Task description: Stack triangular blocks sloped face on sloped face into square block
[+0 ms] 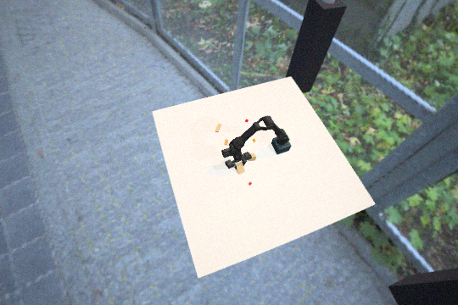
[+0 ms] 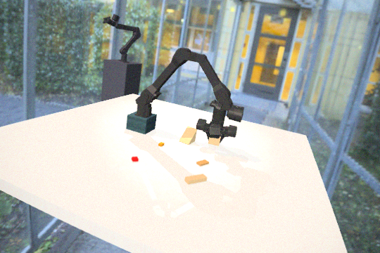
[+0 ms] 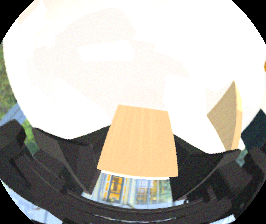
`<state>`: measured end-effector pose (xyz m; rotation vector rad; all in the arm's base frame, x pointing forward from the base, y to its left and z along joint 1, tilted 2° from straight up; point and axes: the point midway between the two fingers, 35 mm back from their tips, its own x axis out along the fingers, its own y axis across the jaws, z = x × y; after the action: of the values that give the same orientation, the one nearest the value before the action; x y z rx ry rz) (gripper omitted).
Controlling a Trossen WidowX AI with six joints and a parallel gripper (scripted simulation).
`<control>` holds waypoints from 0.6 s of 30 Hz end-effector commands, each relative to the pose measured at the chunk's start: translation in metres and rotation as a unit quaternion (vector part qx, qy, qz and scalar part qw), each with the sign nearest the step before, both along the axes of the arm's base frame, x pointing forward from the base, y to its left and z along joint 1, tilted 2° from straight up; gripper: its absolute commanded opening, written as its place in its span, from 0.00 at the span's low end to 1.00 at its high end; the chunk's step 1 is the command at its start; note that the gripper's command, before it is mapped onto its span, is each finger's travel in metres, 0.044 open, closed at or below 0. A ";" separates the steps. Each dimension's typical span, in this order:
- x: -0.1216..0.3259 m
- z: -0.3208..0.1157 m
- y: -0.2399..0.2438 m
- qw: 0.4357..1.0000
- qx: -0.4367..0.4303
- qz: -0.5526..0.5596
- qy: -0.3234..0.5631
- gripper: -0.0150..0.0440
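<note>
Pincer: the gripper (image 1: 238, 165) (image 2: 214, 138) (image 3: 140, 129), partway open, pinching one triangular block (image 1: 240, 168) (image 2: 214, 140) (image 3: 138, 141)
Triangular blocks: two (the other block (image 1: 253, 157) (image 2: 188, 135) (image 3: 227, 118) rests nearby, on the base side)
Red bits: two, from above
Orange-tan pieces: three

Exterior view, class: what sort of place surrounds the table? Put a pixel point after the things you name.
Probably a glazed walkway or entrance passage of a building: metal-framed glass panels (image 2: 338, 55), a glass-paned door (image 2: 271, 46) at the end, and a leafy hedge (image 2: 63, 45) just outside.
</note>
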<state>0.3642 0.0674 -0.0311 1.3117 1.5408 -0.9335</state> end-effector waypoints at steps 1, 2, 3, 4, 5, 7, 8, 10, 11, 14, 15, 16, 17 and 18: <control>-0.001 0.005 0.006 0.999 -0.047 0.002 -0.010 0.25; -0.002 0.006 0.008 0.998 -0.060 0.002 -0.012 0.25; -0.002 0.007 0.009 0.997 -0.073 0.002 -0.014 0.25; -0.002 0.009 0.011 0.996 -0.085 0.002 -0.016 0.25; -0.002 0.010 0.012 0.995 -0.098 0.002 -0.018 0.25; -0.003 0.012 0.015 0.992 -0.123 0.002 -0.022 0.25; -0.003 0.013 0.017 0.990 -0.136 0.002 -0.024 0.25; -0.004 0.015 0.020 0.987 -0.161 0.002 -0.028 0.25; -0.004 0.016 0.022 0.984 -0.173 0.002 -0.030 0.25; -0.005 0.018 0.027 0.977 -0.211 0.003 -0.036 0.25; -0.005 0.019 0.029 0.974 -0.223 0.003 -0.038 0.25; -0.005 0.019 0.031 0.971 -0.235 0.003 -0.040 0.25; -0.006 0.020 0.033 0.968 -0.248 0.003 -0.042 0.25; -0.006 0.020 0.034 0.965 -0.260 0.003 -0.044 0.25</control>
<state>0.3576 0.0963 -0.0130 1.0041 1.1905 -1.1340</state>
